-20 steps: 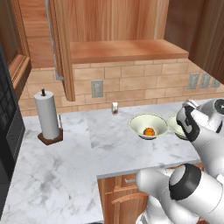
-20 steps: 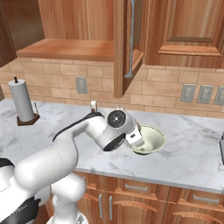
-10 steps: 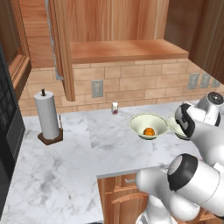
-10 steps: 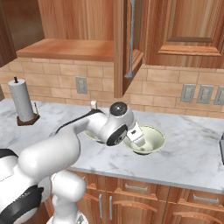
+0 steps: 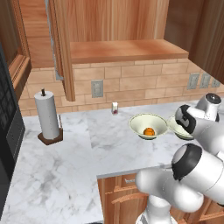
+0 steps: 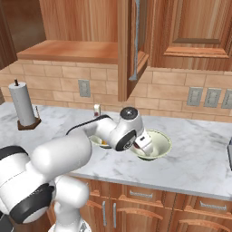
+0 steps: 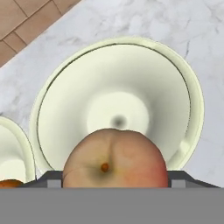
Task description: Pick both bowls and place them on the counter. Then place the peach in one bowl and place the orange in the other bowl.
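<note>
Two cream-white bowls stand side by side on the marble counter [image 5: 109, 144]. The left bowl [image 5: 148, 124] holds the orange [image 5: 149, 131]. My gripper [image 7: 114, 178] hangs just above the right bowl [image 7: 109, 87], shut on the peach [image 7: 114, 159], whose dimple faces the camera and whose shadow falls in the bowl's middle. From the right base view the gripper [image 6: 146, 144] reaches into the right bowl [image 6: 165, 145], while the arm hides most of the left bowl [image 6: 96, 141]. At the hand view's left edge show the left bowl [image 7: 11, 153] and the orange [image 7: 8, 183].
A paper towel roll [image 5: 47, 116] stands at the counter's back left, and a small shaker [image 5: 114, 108] by the brick wall. A brown wooden shelf [image 5: 122, 50] hangs above the counter. An open cabinet door [image 6: 131, 45] juts out over the bowls.
The arm's upper links have swung and the hand has shifted a little over the right bowl. The peach stays in the grip; bowls and orange have not moved.
</note>
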Controlling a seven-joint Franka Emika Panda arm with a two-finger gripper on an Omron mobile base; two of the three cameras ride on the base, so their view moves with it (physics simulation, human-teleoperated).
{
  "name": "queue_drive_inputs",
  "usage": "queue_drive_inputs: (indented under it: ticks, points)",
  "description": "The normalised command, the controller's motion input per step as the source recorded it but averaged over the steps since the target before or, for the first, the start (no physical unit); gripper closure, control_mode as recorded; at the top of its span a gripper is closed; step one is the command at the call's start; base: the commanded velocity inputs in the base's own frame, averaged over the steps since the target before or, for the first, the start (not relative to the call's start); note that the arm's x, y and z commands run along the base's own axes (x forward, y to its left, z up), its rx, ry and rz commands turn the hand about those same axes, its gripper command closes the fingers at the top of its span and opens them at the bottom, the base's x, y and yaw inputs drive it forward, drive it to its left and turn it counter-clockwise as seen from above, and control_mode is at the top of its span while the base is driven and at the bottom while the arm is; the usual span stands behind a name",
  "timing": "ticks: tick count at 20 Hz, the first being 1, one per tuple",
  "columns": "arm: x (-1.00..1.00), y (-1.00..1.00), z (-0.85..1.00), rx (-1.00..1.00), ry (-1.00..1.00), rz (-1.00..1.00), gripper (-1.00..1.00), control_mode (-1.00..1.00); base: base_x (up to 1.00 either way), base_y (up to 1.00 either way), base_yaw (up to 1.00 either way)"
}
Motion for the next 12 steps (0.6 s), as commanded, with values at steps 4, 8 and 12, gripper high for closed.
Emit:
queue_drive_inputs:
  ticks: [4,8,12]
  points:
    - [0.02,-0.03,-0.15,0.00,0.00,0.08,1.00,-1.00,0.00,0.00,0.00]
    - [0.14,0.00,-0.09,0.00,0.07,0.02,1.00,-1.00,0.00,0.00,0.00]
    - [0.18,-0.01,-0.06,0.00,0.14,0.00,1.00,-1.00,0.00,0.00,0.00]
